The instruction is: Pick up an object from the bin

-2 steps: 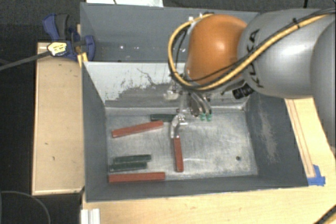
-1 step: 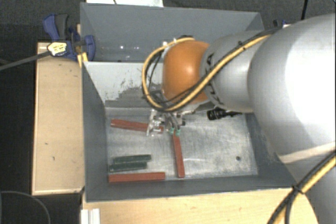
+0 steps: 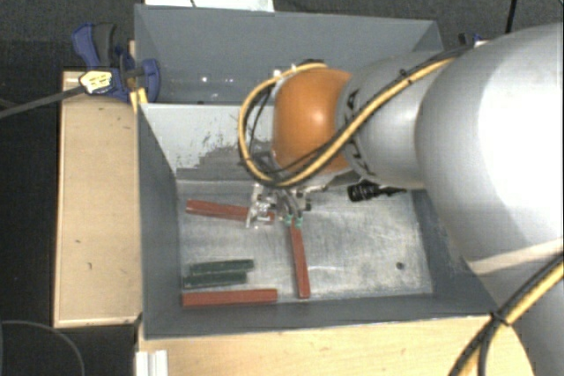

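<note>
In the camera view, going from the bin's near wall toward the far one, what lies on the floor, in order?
flat red-brown stick → dark green stick → slanted red-brown stick, level with the end effector. The lengthwise red-brown stick spans several of these, so it is left out.

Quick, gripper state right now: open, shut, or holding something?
Gripper: cannot be told; it sits at the upper end of the long red-brown flat stick lying mid-floor in the grey metal bin.
</note>
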You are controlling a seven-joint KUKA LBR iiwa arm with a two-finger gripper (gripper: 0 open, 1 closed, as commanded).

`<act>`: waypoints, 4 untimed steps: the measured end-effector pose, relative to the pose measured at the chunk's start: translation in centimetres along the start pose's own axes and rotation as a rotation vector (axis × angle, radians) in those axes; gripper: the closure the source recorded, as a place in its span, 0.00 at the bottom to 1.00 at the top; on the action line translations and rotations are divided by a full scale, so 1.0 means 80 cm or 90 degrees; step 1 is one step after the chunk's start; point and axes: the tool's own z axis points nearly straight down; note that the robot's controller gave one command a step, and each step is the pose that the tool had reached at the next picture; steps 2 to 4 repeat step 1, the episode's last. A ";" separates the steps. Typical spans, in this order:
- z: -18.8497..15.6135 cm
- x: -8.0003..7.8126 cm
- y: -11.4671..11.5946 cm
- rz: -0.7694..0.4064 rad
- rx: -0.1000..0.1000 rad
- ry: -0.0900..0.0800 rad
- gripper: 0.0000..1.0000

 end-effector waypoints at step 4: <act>-0.156 0.016 -0.009 -0.054 0.006 0.014 1.00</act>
